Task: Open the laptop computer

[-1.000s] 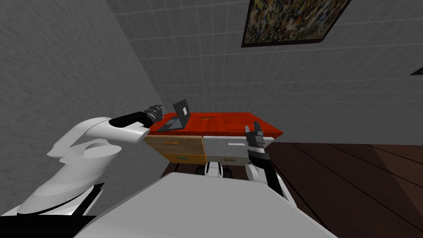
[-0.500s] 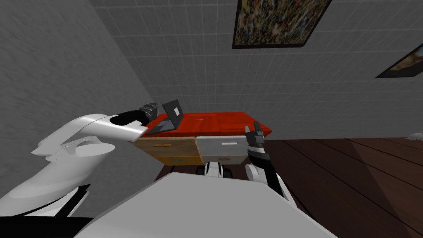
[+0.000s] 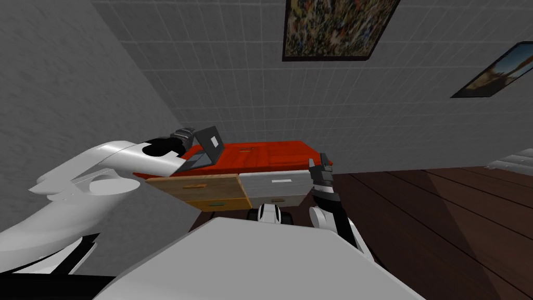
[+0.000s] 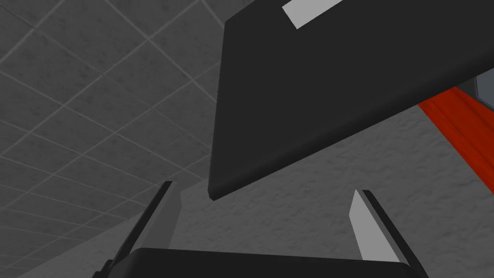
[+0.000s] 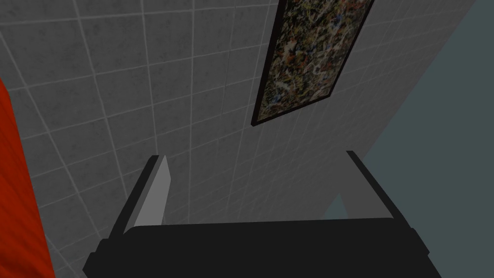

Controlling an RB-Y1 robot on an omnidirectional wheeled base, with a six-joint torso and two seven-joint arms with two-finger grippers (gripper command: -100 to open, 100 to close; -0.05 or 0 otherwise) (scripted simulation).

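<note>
Note left gripper (image 4: 263,188) spread wide and empty, fingertips just short of the dark lid of the laptop (image 4: 328,87) and not touching it; right gripper (image 5: 254,155) likewise wide apart, holding nothing, raised by the right end of the drawer unit (image 3: 270,185). Place laptop at the left end of the red top (image 3: 270,153), lid tilted well up off its base. Judge opening largely done, with at most a further push back on the lid left.

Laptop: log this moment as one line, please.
laptop: open, on red desk | left gripper: open, at lid corner, no grip | right gripper: open, raised by desk's right end
</note>
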